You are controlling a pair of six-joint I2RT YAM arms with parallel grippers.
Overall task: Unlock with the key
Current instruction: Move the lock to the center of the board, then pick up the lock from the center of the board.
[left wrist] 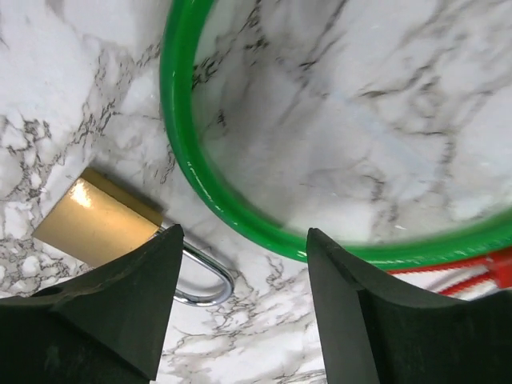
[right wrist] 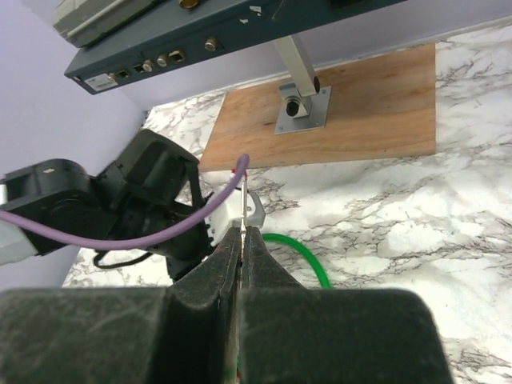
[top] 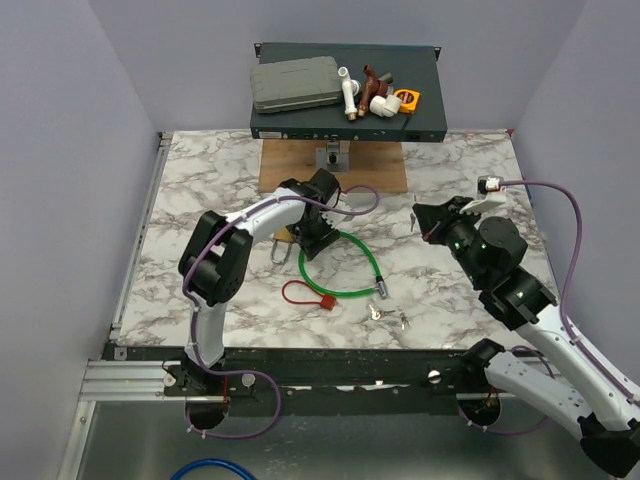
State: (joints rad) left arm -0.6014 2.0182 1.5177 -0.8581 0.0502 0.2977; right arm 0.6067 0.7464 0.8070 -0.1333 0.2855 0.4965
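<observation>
Marble surface [top: 450, 290] carried a padlock [left wrist: 96, 220] just beside the open, empty left claw [left wrist: 244, 244]; right claw [right wrist: 242, 234] pinched a key [right wrist: 242, 200].

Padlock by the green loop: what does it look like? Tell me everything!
The padlock has a flat, brass-looking body and a shiny silver shackle curving from one end. It lies flat on the marble table, just outside the green cable, apart from it. The open left gripper is right over it, partly hiding the shackle.
</observation>
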